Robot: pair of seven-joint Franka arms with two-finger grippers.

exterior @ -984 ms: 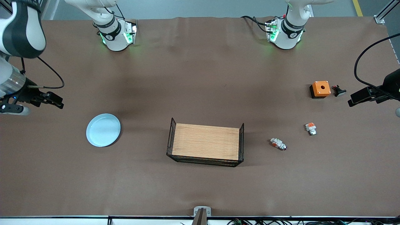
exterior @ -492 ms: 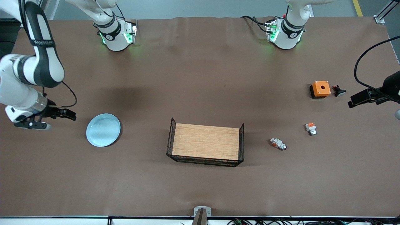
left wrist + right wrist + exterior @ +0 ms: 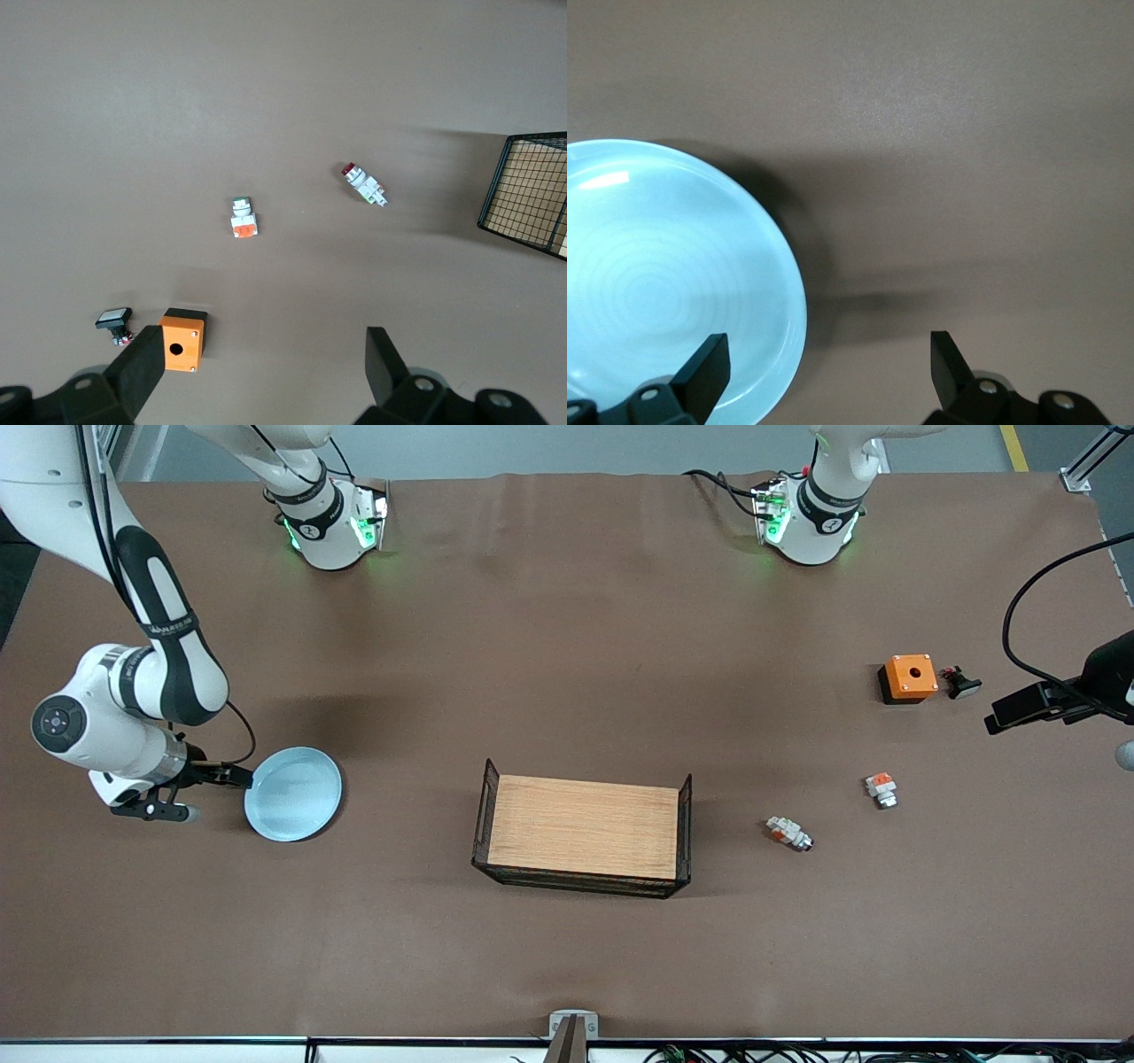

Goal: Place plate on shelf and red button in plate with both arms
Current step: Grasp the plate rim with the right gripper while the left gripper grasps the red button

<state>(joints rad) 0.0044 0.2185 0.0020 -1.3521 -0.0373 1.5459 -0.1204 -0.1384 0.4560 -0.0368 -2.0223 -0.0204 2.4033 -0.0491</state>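
Observation:
The pale blue plate [image 3: 294, 794] lies flat toward the right arm's end of the table. My right gripper [image 3: 208, 794] is open low at its rim. In the right wrist view one fingertip [image 3: 706, 365] is over the plate [image 3: 664, 283] and the other over bare table, so the gripper [image 3: 827, 372] straddles the rim. The red button [image 3: 789, 833] lies on its side toward the left arm's end, its dark red cap showing in the left wrist view [image 3: 363, 182]. My left gripper [image 3: 1070, 728] hangs open and empty [image 3: 263, 376] over the table's edge, apart from the button.
A wooden tray with black mesh ends [image 3: 585, 828] stands mid-table. Near the left gripper sit an orange box with a hole [image 3: 909, 677], a small black part [image 3: 961, 683], and a squat orange-topped white block [image 3: 881, 789], the block lying farther from the front camera than the button.
The right arm has swung in from the table's end and come down to the plate's rim. The left gripper has barely shifted. Nothing on the table has moved.

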